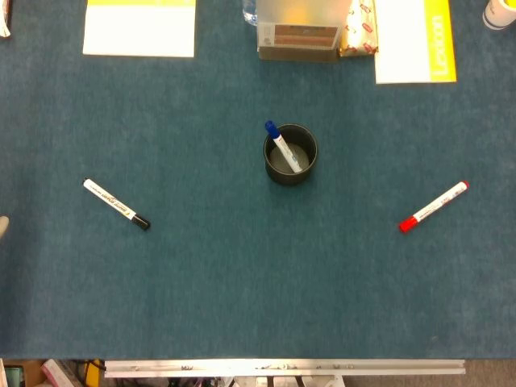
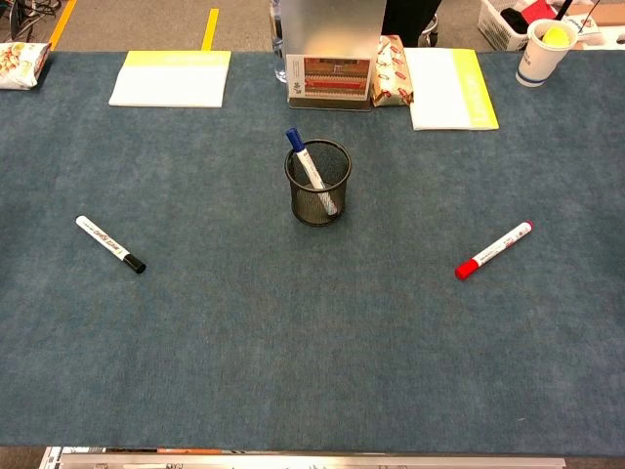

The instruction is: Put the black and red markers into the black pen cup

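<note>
The black mesh pen cup (image 1: 291, 154) (image 2: 317, 183) stands upright at the middle of the blue table mat, with a blue-capped marker (image 1: 281, 145) (image 2: 308, 164) leaning inside it. To the left, the black-capped marker (image 1: 116, 203) (image 2: 109, 243) lies flat on the mat, cap toward the front. The red-capped marker (image 1: 434, 206) (image 2: 494, 250) lies flat at the right, its cap also toward the front. Neither hand shows in the chest view. In the head view only a pale sliver (image 1: 2, 226) touches the left edge, and I cannot tell what it is.
Along the far edge sit a white-and-yellow pad (image 2: 171, 78), a clear stand with a red-and-white box (image 2: 330, 73), a snack packet (image 2: 392, 70), a white-and-yellow booklet (image 2: 449, 88) and a paper cup (image 2: 542, 49). A metal rail (image 1: 282, 368) runs along the table's near edge.
</note>
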{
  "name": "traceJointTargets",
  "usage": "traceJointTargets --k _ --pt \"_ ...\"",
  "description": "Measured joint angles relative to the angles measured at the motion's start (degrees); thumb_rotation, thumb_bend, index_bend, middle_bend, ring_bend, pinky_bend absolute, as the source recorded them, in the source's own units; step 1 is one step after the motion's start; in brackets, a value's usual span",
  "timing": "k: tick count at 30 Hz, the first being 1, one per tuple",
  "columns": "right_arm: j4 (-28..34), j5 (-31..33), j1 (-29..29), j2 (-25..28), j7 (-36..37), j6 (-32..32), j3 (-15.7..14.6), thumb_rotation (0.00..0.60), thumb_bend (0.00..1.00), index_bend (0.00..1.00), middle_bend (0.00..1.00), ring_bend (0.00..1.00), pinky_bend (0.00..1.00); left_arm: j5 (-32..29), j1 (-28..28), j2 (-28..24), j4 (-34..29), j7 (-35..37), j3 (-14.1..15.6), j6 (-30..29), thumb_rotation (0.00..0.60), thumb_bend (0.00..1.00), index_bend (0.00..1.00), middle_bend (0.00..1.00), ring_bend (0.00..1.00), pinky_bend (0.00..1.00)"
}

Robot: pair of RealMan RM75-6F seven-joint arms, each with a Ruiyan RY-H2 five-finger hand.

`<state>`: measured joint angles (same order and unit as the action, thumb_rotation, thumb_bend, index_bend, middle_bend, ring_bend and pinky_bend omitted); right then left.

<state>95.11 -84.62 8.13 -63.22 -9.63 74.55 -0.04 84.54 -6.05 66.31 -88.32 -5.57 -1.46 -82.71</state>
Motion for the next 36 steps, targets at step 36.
traceJointTargets --k 36 --pt "4.6 -2.7 -2.7 4.6 1.9 7.8 0.8 0.600 0.00 0.31 0.19 0.19 0.32 4.1 -8.7 0.1 -5.3 0.1 2.5 14.7 0.600 0.19 0.28 0.00 0.00 0.02"
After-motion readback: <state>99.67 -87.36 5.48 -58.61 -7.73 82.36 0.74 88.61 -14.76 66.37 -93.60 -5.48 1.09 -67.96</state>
